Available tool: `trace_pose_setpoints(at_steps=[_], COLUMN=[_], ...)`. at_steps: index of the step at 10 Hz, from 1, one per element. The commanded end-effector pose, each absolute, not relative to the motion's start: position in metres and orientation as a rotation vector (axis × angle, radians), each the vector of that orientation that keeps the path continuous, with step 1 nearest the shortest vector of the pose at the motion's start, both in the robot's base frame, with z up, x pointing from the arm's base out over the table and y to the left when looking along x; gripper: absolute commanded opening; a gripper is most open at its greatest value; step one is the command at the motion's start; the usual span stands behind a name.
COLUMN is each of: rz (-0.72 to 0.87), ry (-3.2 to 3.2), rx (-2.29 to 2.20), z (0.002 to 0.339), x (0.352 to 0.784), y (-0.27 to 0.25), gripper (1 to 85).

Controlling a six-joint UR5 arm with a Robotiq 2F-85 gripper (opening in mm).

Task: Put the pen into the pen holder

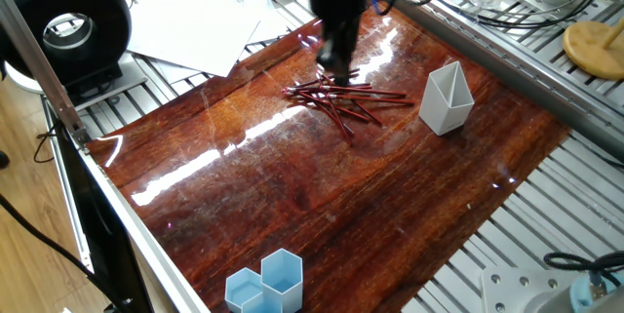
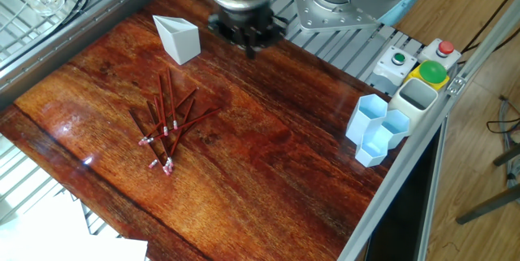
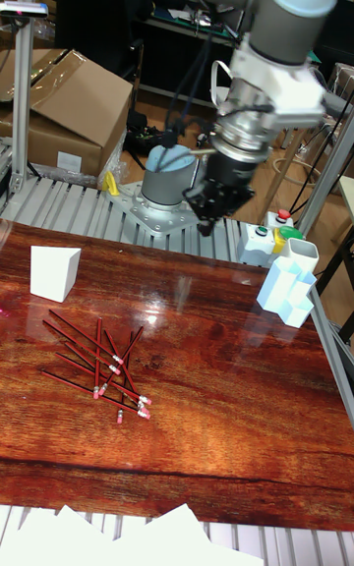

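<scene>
The gripper [image 3: 211, 210] hangs above the table's [image 2: 276, 155] far edge, near the arm base [image 3: 167, 195], clear of the surface. Its fingers are pressed together. Nothing shows between them. The pens [image 2: 166, 127] lie in a loose crossed pile on the table, well apart from the gripper. The holder [image 2: 179, 38] stands upright just beyond the pile, beside the gripper. Blue cups [image 2: 375, 131] stand at the table's right edge.

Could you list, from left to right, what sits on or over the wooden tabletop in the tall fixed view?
Pen holder → pile of red pens → claw → light blue honeycomb cups.
</scene>
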State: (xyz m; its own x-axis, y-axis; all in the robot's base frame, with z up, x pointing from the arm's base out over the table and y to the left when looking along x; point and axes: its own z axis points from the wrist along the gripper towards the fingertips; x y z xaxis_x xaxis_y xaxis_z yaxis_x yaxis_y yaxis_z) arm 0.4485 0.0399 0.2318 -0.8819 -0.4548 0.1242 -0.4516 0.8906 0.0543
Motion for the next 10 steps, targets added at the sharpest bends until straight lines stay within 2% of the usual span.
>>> trace_pose_setpoints(at_steps=[1,2,3,4,6,8,10], rz=[-0.111,-0.188,-0.167,-0.217,-0.189,-0.113,-0.026], ry=[-2.976,-3.012,-3.029,-3.055,-3.094,-3.122,-3.154], rx=[0.489,0.309,0.246,0.182,0.266,0.163,0.212], z=[0.235,0.233,0.225,0.220,0.222,0.229,0.222], x=[0.447,0.446,0.450,0.455,0.475,0.497,0.514], y=[0.027,0.035,0.031,0.044,0.049,0.053,0.031], gripper=[1.0,1.0,1.0,1.0,1.0,1.0,1.0])
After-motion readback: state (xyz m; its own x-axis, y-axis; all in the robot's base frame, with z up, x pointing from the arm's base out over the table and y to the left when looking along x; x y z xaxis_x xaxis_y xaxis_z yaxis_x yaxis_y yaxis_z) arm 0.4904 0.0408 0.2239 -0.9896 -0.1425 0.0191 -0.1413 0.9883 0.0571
